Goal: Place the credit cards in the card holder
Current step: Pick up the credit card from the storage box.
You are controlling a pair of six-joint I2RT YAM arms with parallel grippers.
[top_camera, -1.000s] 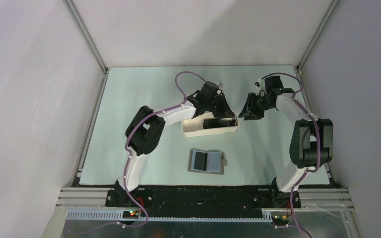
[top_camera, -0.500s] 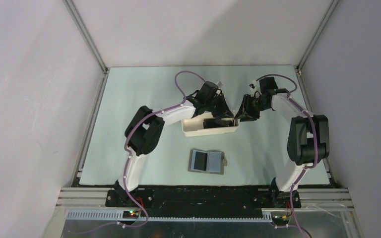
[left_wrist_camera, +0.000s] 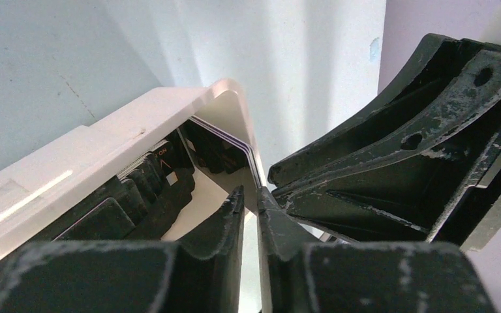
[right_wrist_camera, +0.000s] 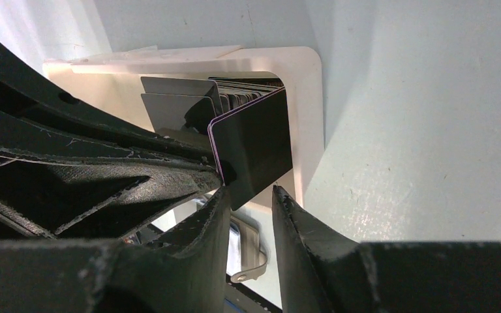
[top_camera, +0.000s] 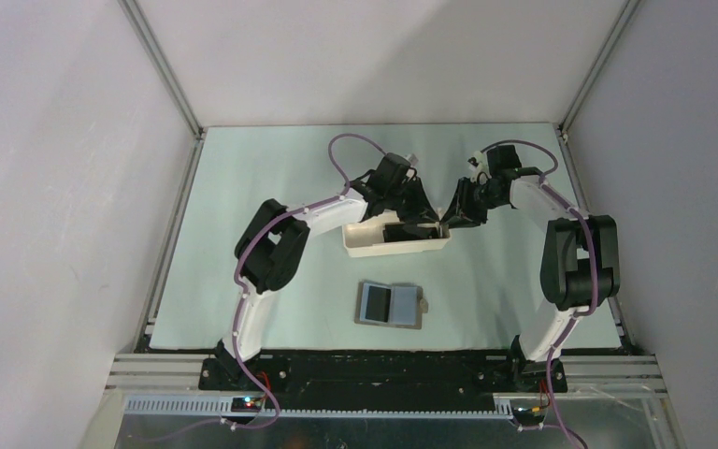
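So we've got a pale mint table (top_camera: 243, 234), matte with a few faint scuffs. It's boxed in by plain white walls (top_camera: 75, 187), with bare aluminium frame posts (top_camera: 164, 70) running up from the back corners.

Mid-table sits a long white tray (top_camera: 365, 245), smooth plastic with rounded corners. Inside it is a row of thin dark cards (right_wrist_camera: 176, 104) standing on edge, some showing a greyish sheen.

The left gripper (left_wrist_camera: 248, 195), scratched black plastic, reaches over the tray's right end. Its fingers are pinched nearly together on one credit card (right_wrist_camera: 254, 147), a glossy black rectangle with a thin purple edge. The card is held tilted, just above that end of the tray.

The right gripper (right_wrist_camera: 251, 192) comes in from the other side, and its scuffed fingers are apart. The card's lower corner pokes into the gap, but we can't tell whether either finger touches it.

The card holder (top_camera: 390, 305) lies open flat nearer the arm bases, well apart from the tray. It has a grey-brown rim, light blue pockets and a small tab on its right side.
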